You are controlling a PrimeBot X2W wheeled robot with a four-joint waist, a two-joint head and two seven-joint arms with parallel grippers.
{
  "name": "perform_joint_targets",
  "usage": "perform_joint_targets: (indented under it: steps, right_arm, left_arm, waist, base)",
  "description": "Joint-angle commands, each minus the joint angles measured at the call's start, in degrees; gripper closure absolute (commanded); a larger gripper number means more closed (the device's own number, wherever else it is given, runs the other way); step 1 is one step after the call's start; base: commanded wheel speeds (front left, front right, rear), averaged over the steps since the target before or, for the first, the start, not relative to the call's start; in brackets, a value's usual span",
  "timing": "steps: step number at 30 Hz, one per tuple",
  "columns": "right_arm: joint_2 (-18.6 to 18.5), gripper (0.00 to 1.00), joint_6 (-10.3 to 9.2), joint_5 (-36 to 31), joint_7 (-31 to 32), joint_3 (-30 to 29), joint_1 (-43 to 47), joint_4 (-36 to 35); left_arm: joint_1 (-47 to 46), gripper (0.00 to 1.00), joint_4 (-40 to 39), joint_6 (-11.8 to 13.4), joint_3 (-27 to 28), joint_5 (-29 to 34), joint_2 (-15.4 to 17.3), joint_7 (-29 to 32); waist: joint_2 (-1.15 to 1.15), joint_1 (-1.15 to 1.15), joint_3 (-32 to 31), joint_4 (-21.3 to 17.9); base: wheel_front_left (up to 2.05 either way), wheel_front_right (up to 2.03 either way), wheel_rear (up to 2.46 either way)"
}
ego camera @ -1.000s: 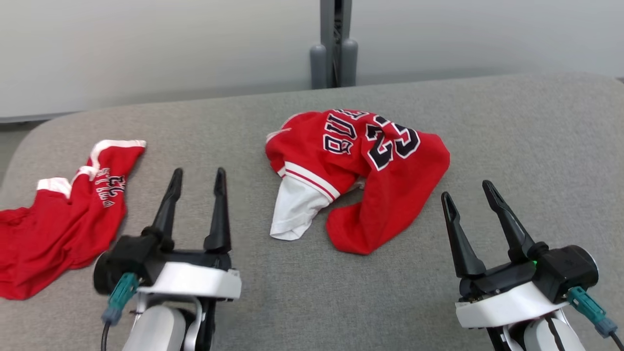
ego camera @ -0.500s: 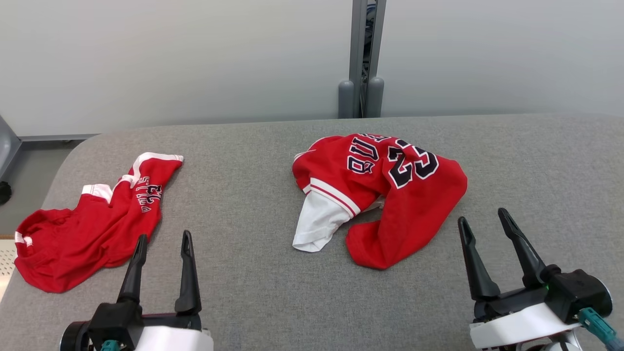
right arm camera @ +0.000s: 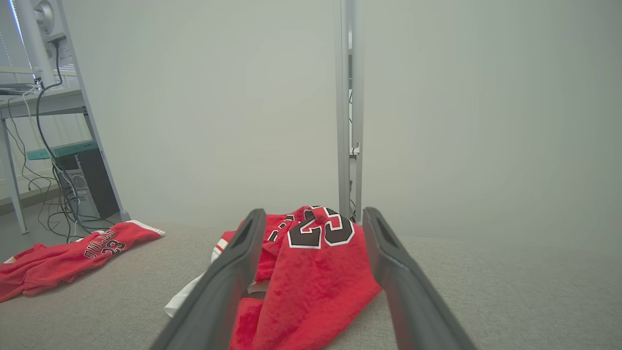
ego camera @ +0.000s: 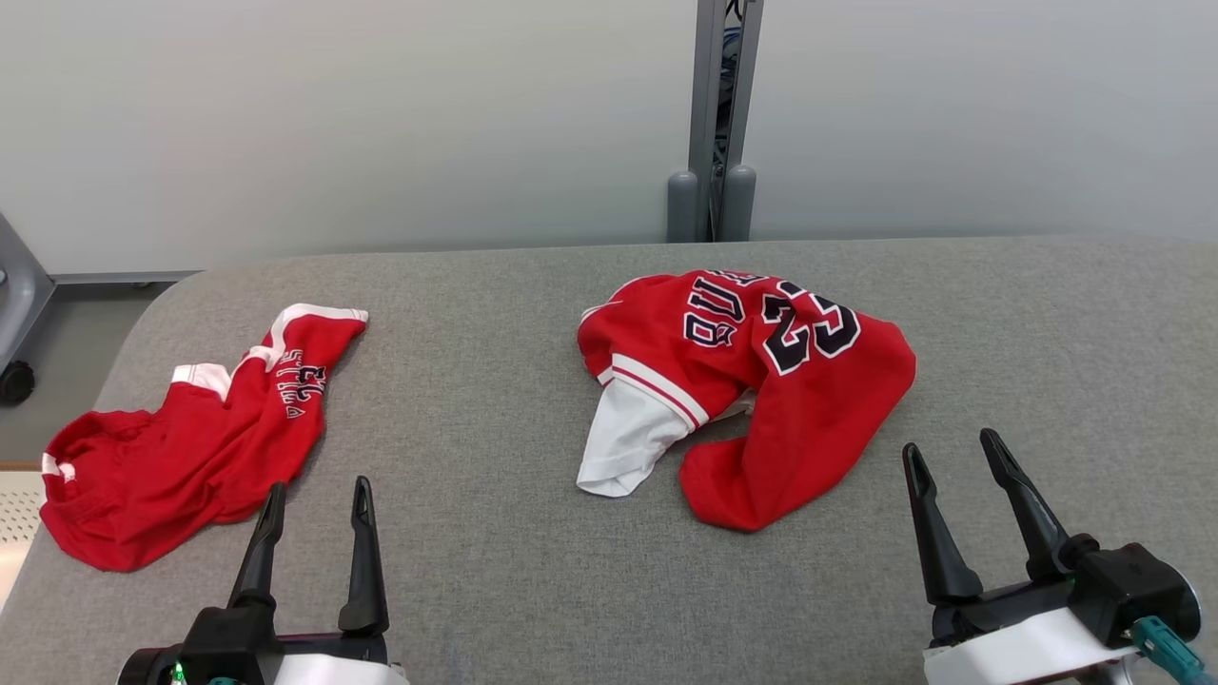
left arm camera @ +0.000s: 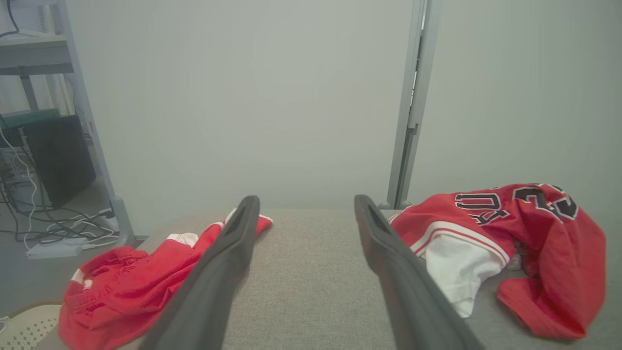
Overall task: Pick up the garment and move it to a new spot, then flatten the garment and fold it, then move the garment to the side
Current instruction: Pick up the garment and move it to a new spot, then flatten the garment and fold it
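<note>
Head view: jersey (ego camera: 809, 400) lies ahead between left gripper (ego camera: 318, 485) and right gripper (ego camera: 952, 440), jaws spread, empty.

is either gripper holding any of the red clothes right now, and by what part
Nothing is held. The left gripper and right gripper both have open jaws with nothing between them, gripping neither the red jersey nor the other red garment.

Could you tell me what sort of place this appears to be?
Probably a robotics lab or workshop: a grey padded table against a plain partition wall, a computer tower with loose cables on the floor, and metal shelving beside it.
</note>
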Motion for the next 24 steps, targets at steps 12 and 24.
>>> perform_joint_targets:
  steps: [12, 24]
  right_arm:
    - [-0.32, 0.00, -0.02, -0.67, -0.04, -0.36, -0.21, 0.18]
    - [-0.31, 0.00, -0.02, -1.65, -0.04, 0.70, -1.18, 0.05]
  left_arm:
    - [-1.19, 0.00, 1.80, 0.19, -0.01, -1.63, 0.07, -0.25]
    - [-3.61, 0.00, 7.75, -1.31, -0.51, -3.11, 0.09, -0.25]
  waist:
    - [0.00, 0.00, 0.40, -0.09]
    - [0.00, 0.00, 0.97, -1.47]
  base:
    - [0.00, 0.00, 0.00]
    - [0.00, 0.00, 0.00]
